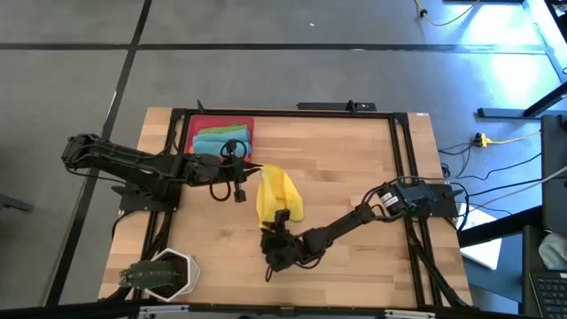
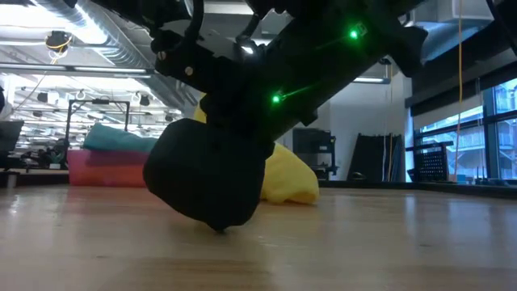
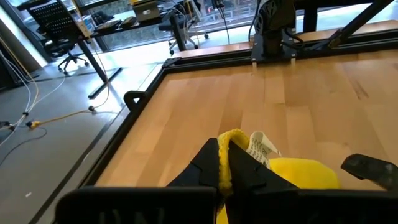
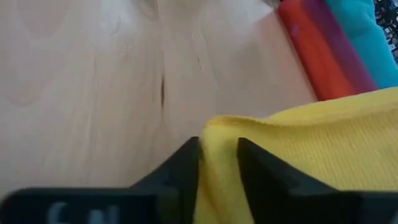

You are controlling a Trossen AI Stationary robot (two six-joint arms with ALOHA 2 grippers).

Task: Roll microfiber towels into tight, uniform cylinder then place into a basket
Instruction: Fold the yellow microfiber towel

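The right gripper [image 4: 217, 177] has its dark fingers nipping the near edge of the soft yellow microfiber towel [image 1: 276, 195], which lies mid-table, just beside the shallow red plastic basket [image 1: 196, 125] (teal and green towels already inside). The left gripper [image 3: 224, 165] is clamped on the yellow cloth's far corner, by its white tag [image 3: 260, 146]. It looks light and limp, likely to sag between grips; edges and corners seem the best holds.
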